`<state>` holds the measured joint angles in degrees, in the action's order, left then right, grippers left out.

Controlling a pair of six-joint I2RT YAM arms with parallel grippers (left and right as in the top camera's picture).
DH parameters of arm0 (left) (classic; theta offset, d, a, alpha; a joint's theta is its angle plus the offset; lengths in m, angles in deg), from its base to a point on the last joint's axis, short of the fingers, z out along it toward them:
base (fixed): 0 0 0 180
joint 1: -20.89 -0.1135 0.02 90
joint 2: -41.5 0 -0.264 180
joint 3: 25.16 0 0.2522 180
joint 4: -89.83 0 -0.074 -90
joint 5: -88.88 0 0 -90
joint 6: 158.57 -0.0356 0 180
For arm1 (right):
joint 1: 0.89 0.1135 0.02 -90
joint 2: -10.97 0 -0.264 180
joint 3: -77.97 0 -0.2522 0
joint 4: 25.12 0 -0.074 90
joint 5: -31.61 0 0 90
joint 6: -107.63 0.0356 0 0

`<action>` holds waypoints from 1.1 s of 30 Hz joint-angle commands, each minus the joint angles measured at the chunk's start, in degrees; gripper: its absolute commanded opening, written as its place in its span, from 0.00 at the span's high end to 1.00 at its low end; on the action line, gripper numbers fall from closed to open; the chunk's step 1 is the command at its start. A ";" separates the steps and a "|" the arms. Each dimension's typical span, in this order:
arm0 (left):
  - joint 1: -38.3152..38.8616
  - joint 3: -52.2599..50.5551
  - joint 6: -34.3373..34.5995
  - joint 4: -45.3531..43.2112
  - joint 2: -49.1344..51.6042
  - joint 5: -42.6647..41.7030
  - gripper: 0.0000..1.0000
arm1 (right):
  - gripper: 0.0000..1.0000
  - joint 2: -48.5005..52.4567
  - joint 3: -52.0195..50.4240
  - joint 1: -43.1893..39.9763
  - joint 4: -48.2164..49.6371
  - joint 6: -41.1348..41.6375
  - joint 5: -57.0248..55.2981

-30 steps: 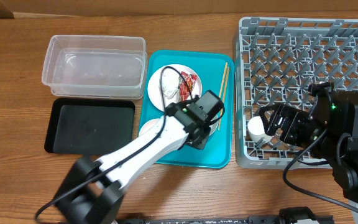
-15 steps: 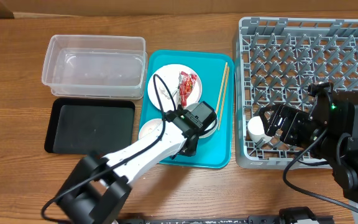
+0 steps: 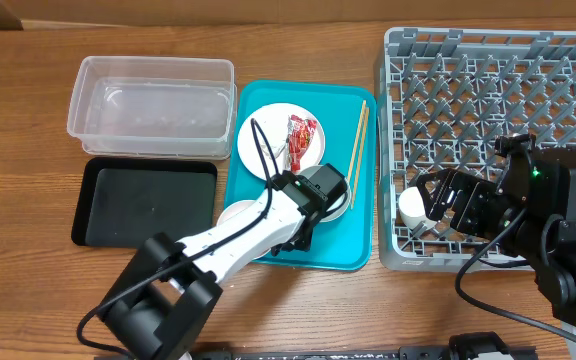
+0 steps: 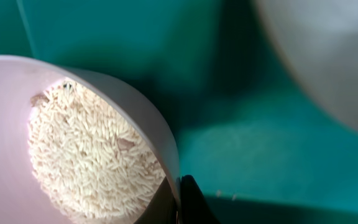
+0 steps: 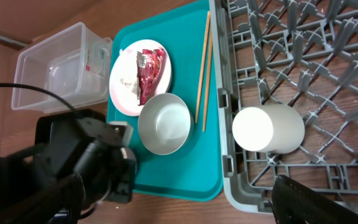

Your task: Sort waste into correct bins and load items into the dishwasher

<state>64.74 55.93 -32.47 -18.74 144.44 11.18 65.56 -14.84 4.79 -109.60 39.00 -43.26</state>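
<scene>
Far left sit the clear tub (image 3: 151, 105) and black tray (image 3: 143, 200). My left gripper (image 4: 182, 202) is at the rim of the pink dish (image 4: 17, 93) of rice (image 4: 92, 143) on the teal tray (image 4: 260, 155); I cannot tell whether its jaws grip it. Binning the rice looks like the step in hand, and it calls for a firm hold on the rim and a level carry leftward. My right gripper (image 3: 438, 203) is parted and empty high above the cup (image 3: 411, 207) in the rack (image 3: 488, 70).

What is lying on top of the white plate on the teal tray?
A crumpled red wrapper lies on the white plate. Anything under the wrapper is covered, and the pale specks beside it are too small to identify.
</scene>
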 commanded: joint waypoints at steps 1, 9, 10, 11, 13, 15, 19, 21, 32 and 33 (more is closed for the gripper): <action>-3.74 4.46 0.22 3.15 -7.80 -4.04 0.96 | 0.02 -0.52 0.85 -0.13 0.11 -0.42 -0.04; -23.91 4.55 -12.55 2.10 -20.55 -28.06 0.96 | 0.02 -0.52 0.85 -0.13 0.13 -0.42 -0.04; -27.41 4.44 -14.93 2.14 -20.63 -32.52 0.96 | 0.02 -0.52 0.85 -0.13 0.13 -0.42 -0.04; -30.21 4.26 -16.94 2.12 -20.57 -36.44 0.96 | 0.02 -0.52 0.85 -0.13 0.13 -0.39 -0.02; -36.74 3.02 -21.00 1.73 -20.02 -45.92 0.96 | 0.02 -0.52 0.85 -0.13 0.13 -0.39 -0.04; -42.69 1.09 -24.57 1.11 -19.08 -53.64 0.96 | 0.02 -0.52 0.85 -0.13 0.11 -0.42 -0.04; -52.02 -2.93 -32.22 0.74 -15.80 -65.94 0.96 | 0.02 -0.52 0.85 -0.13 0.13 -0.39 -0.04; -55.93 -4.63 -36.59 0.68 -13.44 -72.37 0.96 | 0.02 -0.52 0.83 -0.13 0.13 -0.39 -0.04; -69.00 -6.27 -53.94 6.84 -3.80 -91.93 0.96 | 0.02 -0.52 0.85 -0.13 0.13 -0.39 -0.04; -69.64 -6.27 -53.94 6.86 -3.74 -91.91 0.96 | 0.02 -0.52 0.83 -0.13 0.13 -0.39 -0.04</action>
<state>-3.25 49.86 -80.54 -12.27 140.22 -73.52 65.56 -14.84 4.76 -109.62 38.93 -43.23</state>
